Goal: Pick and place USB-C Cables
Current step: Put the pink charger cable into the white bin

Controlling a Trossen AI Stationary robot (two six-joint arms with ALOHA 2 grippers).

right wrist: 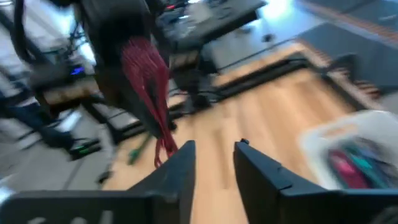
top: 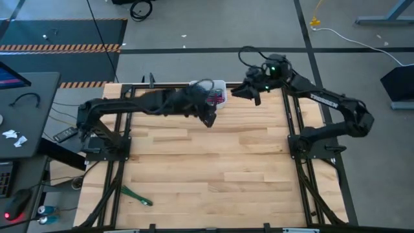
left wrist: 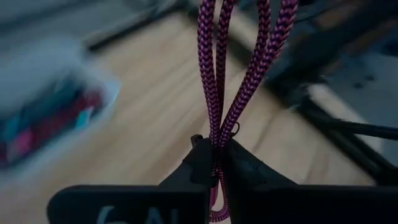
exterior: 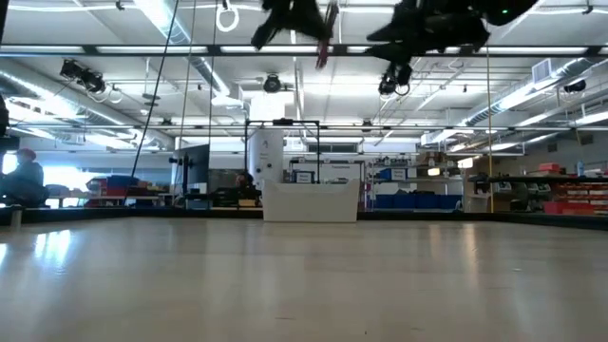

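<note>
Above table, left gripper (left wrist: 214, 163) pinches maroon cable (left wrist: 239, 74) (aloft)

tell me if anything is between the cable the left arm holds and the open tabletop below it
Nothing visible is. The left end effector is shut on the maroon braided cable, raised above the bare wooden table. The white bin sits at the far edge; the right end effector hangs open.

A big workshop hall under strip lights.
Grey floor (top: 213, 39) with hazard-striped tape (top: 61, 47) beyond the pale wooden bench (top: 207, 175); blue bins (exterior: 408, 200) on shelves at the back.
</note>
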